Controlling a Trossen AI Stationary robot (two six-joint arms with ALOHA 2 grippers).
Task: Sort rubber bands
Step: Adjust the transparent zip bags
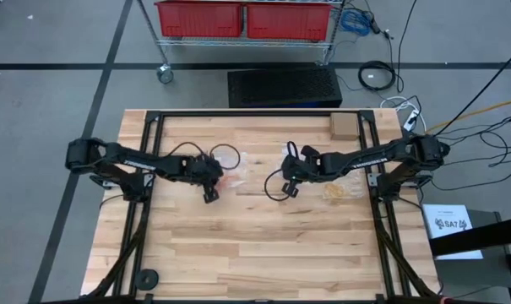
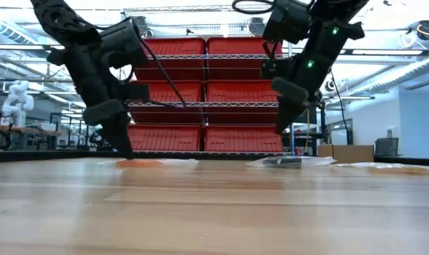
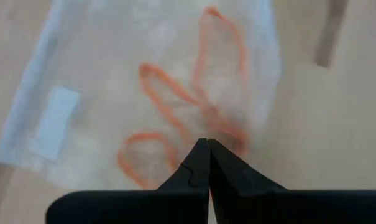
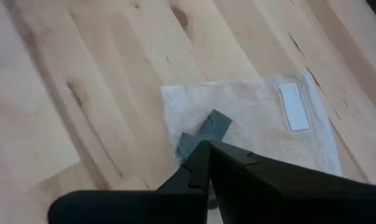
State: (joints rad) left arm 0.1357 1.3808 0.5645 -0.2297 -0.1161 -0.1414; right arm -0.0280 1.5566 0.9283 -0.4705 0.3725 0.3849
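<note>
1. Left gripper [image 3: 207, 144] fingers pressed together over orange rubber bands [image 3: 194, 106] on a clear bag [image 3: 63, 74].
2. Right gripper [image 4: 207, 144] closed too, above another bag [image 4: 256, 118], maybe empty.
3. Next: open, pinch one band.

You're in a robotics lab: behind the table [image 1: 238, 245] stands a wire rack [image 2: 200, 106] of red bins [image 1: 200, 19], cables [image 1: 377, 76] beside it.

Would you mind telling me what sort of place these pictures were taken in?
Most likely a robotics lab or workshop: wire shelving stacked with red storage bins, loose cables on a grey taped floor, and a small white robot on a bench behind the wooden table.
</note>
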